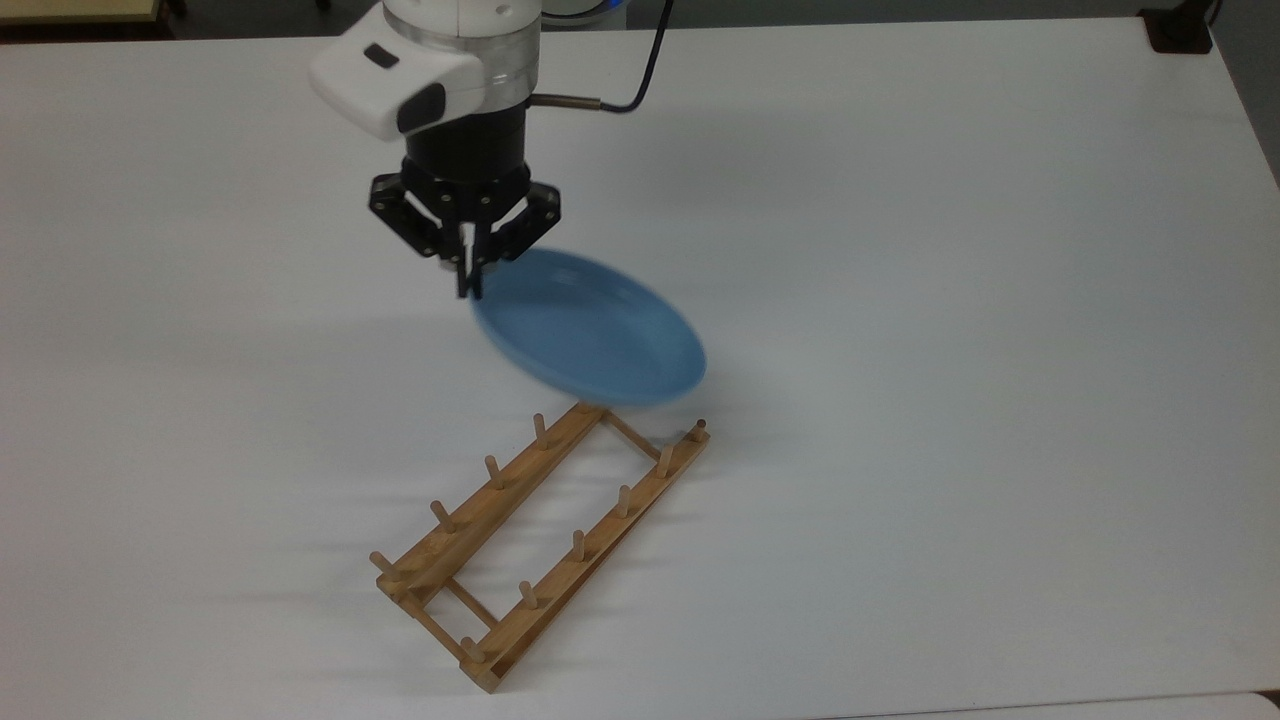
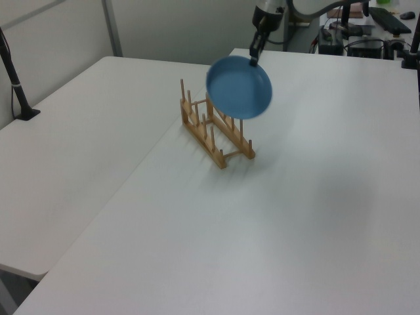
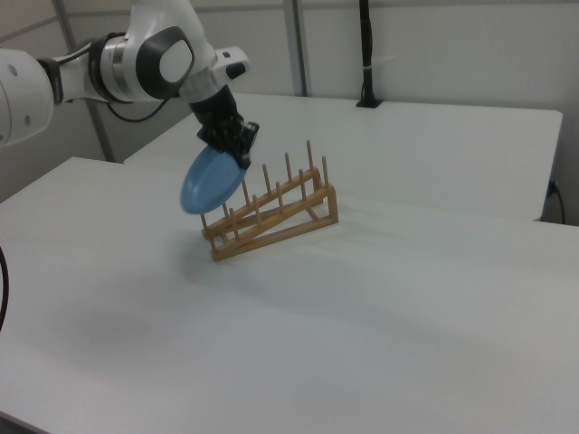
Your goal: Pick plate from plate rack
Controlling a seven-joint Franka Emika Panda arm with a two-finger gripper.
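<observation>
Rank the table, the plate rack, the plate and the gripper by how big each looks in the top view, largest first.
1. table
2. plate rack
3. plate
4. gripper, shut on the plate's rim

The plate and gripper are lifted nearer the camera, so they may look bigger than they are.

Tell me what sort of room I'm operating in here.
Probably a robotics lab or test room, not a kitchen: bare white tables, plain partition walls, and a bench of electronics behind the arm. The gripper holds the plate above the plate rack.
</observation>
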